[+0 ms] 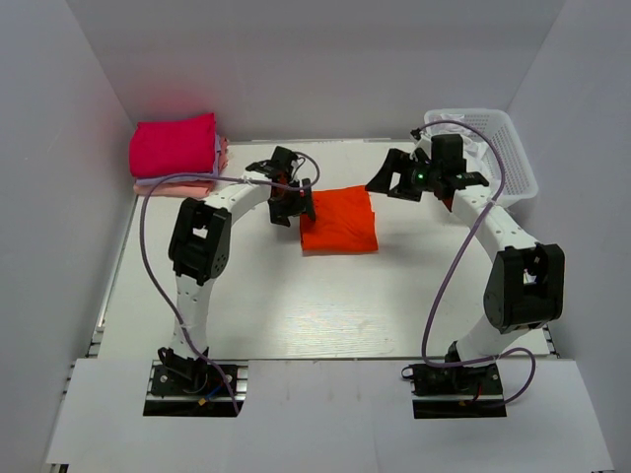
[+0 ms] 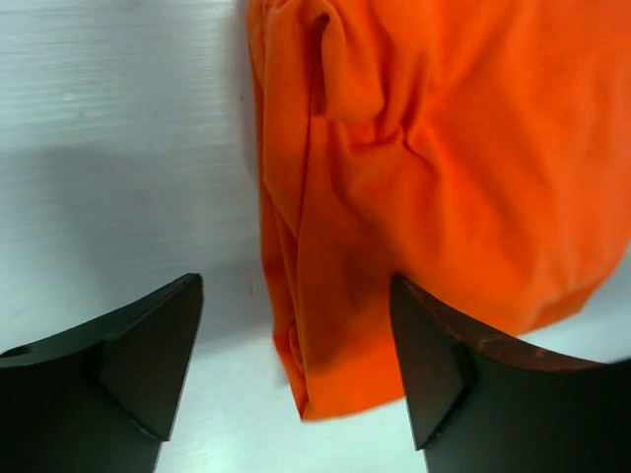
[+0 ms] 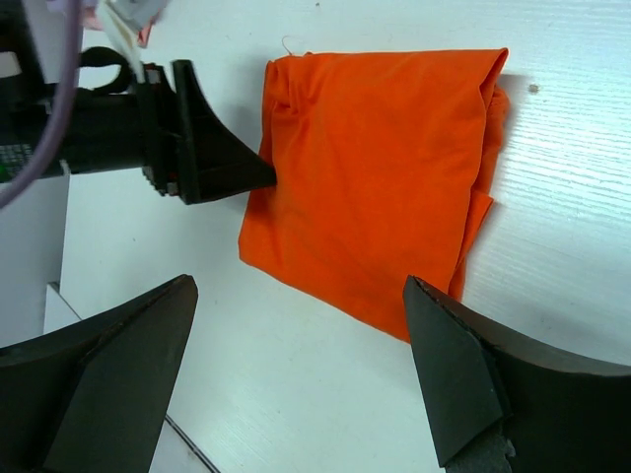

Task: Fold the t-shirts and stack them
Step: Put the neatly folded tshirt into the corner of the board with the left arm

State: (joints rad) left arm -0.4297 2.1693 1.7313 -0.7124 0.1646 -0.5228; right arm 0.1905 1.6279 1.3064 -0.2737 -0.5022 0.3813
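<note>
Here's the white desk (image 1: 325, 305), smooth and matt with a faint grain. The orange-red t-shirt (image 1: 339, 220) lies on it a little beyond the middle.

Off to that shirt's far right, in the corner, sits a white plastic basket (image 1: 513, 148) with latticed walls.

To the shirt's far left, well apart from it, is a stack of folded shirts. A plump magenta-pink t-shirt (image 1: 174, 145) lies on top. Below it a thin pale lavender layer (image 1: 219, 150) and a light pink one (image 1: 177, 187) peek out.

Now the orange-red t-shirt (image 3: 375, 177) itself: soft cloth folded into a rough rectangle. Its top face is fairly flat, with gentle creases. Its left edge (image 2: 286, 246) is a thick, rumpled roll of layers, and looser layers peek out along the opposite side. Bare desk runs wide on its near side, with even wider stretches to either side.

The left pincer (image 2: 294, 286) is right at the shirt's left edge, jaws spread wide. The rolled edge sits in the gap between them. From the right wrist, one dark finger (image 3: 222, 163) tips against the cloth.

The right pincer (image 3: 298, 286) hovers off the shirt's far-right corner, jaws wide apart and nothing between them.
</note>
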